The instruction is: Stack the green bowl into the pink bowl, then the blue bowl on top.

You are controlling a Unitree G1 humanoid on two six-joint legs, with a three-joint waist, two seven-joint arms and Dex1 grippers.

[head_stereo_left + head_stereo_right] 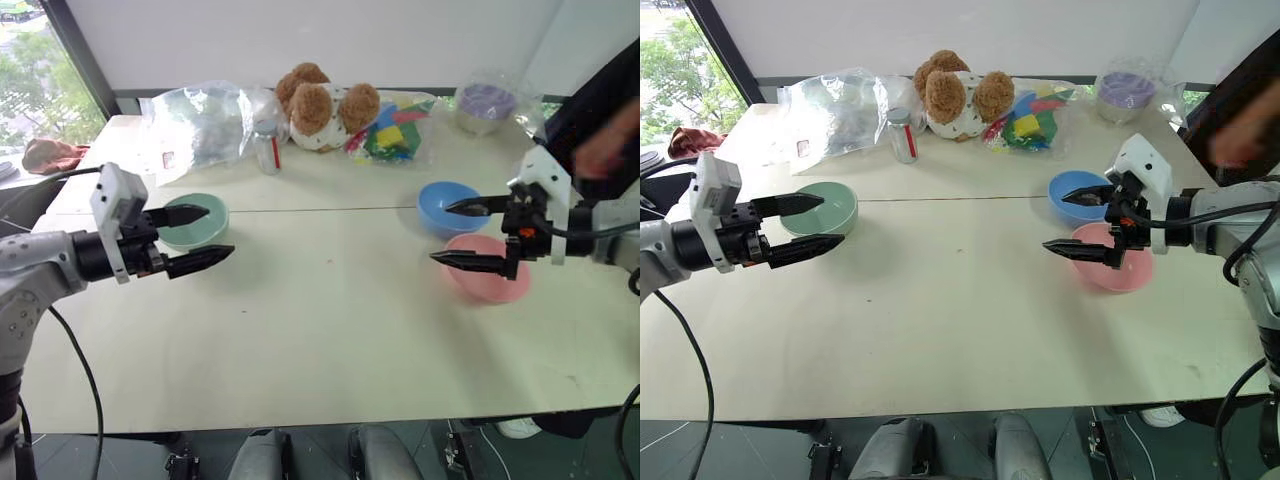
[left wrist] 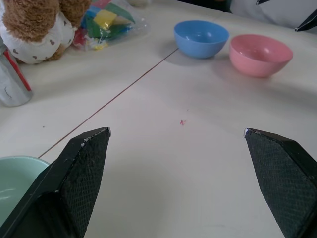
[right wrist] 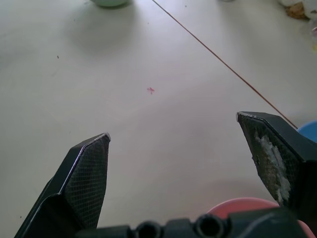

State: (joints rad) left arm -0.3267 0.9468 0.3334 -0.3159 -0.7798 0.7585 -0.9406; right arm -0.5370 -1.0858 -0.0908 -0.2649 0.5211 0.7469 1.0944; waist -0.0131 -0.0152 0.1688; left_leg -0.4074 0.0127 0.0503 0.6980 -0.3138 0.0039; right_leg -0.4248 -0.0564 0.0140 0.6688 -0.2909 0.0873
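The pale green bowl sits on the left of the table, just behind my left gripper, which hovers open and empty beside it. On the right, the blue bowl stands upright with the pink bowl just in front of it; they are close together and not nested. My right gripper hangs open and empty above the near-left edges of those two bowls. In the left wrist view the blue bowl and the pink bowl lie far across the table, beyond the gripper's wide-spread fingers.
Along the table's back edge are a crumpled clear plastic bag, a small bottle, a brown teddy bear, a bag of coloured blocks and a wrapped purple bowl. A person's hand shows at the far right.
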